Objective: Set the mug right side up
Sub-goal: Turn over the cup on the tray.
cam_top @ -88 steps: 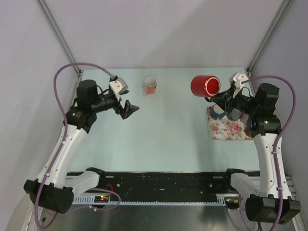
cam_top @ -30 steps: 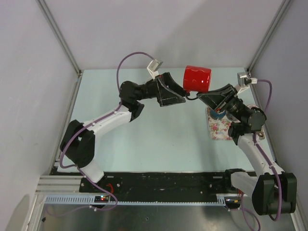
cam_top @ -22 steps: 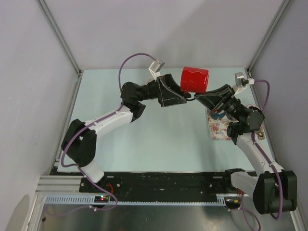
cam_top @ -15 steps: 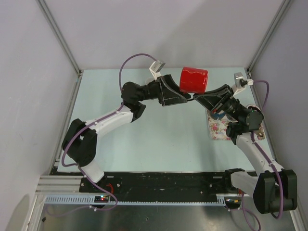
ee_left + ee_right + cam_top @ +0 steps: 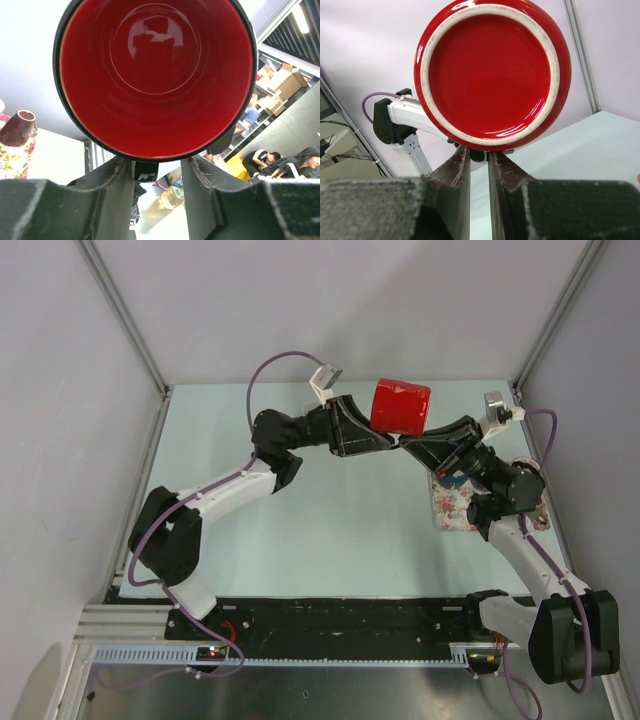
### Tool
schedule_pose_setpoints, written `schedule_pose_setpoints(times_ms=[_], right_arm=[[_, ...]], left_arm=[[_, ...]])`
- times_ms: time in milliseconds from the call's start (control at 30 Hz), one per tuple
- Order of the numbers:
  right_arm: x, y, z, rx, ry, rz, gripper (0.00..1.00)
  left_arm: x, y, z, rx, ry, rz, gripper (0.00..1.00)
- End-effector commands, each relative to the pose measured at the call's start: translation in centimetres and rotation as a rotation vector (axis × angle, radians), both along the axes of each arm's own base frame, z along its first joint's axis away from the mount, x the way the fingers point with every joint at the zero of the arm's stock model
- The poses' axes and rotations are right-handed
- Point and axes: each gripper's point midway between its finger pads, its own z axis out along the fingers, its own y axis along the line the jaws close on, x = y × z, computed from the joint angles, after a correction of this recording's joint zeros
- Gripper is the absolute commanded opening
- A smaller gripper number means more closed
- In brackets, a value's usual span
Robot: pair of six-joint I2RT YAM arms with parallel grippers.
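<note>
Top external view has the red mug (image 5: pixel 400 406) held up off the table (image 5: pixel 330 530), lying on its side, up and to the left of the floral mat (image 5: pixel 455 510). Its glossy red mouth faces the left arm (image 5: pixel 220 490) and fills the left wrist view. Its base, a red disc with a scuffed white ring, faces the right wrist camera.

Left of the mat, the left arm reaches in long and high. The left gripper (image 5: pixel 388 440) sits just under the mug's rim, jaws partly apart with a gap between them; whether they press on the mug I cannot tell.

Over the mat, the right arm (image 5: pixel 515 530) stretches up and to the left. The right gripper (image 5: pixel 408 443) is pinched nearly together on the mug, low by its base, carrying it.
</note>
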Motion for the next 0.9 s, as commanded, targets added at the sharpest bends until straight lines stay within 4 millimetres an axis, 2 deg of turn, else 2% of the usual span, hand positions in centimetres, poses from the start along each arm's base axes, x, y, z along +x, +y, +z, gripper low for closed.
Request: schedule_pose_setpoints(times_ms=[0, 233, 400, 500, 633, 700, 767, 800, 867], right_arm=[[0.2, 0.4, -0.8, -0.021, -0.024, -0.005, 0.00], [0.1, 0.6, -1.2, -0.026, -0.031, -0.009, 0.00], [0.2, 0.6, -1.5, -0.035, -0.033, -0.015, 0.00], [0.2, 0.6, -1.5, -0.037, -0.041, -0.020, 0.00], [-0.1, 0.4, -1.2, -0.033, -0.054, -0.022, 0.00], [-0.1, 0.4, -1.2, -0.033, -0.059, -0.024, 0.00], [0.1, 0.5, -1.4, -0.032, -0.053, -0.029, 0.00], [0.2, 0.5, -1.5, -0.031, -0.050, -0.034, 0.00], [0.4, 0.6, -1.7, -0.029, -0.048, -0.038, 0.00]], left_arm=[[-2.0, 0.6, 2.9, -0.082, -0.078, -0.021, 0.39], [-1.6, 0.4, 2.7, -0.083, -0.064, -0.012, 0.26], [-1.3, 0.3, 2.5, -0.079, -0.057, -0.001, 0.04], [-0.8, 0.2, 2.1, -0.065, -0.049, 0.016, 0.01], [0.6, 0.2, 0.9, -0.029, -0.020, 0.072, 0.00], [1.4, 0.3, 0.5, -0.017, -0.001, 0.102, 0.09], [1.9, 0.6, 0.3, -0.014, 0.010, 0.122, 0.26], [2.0, 0.7, 0.4, -0.015, 0.010, 0.127, 0.31], [2.1, 0.7, 0.4, -0.015, 0.010, 0.130, 0.33]])
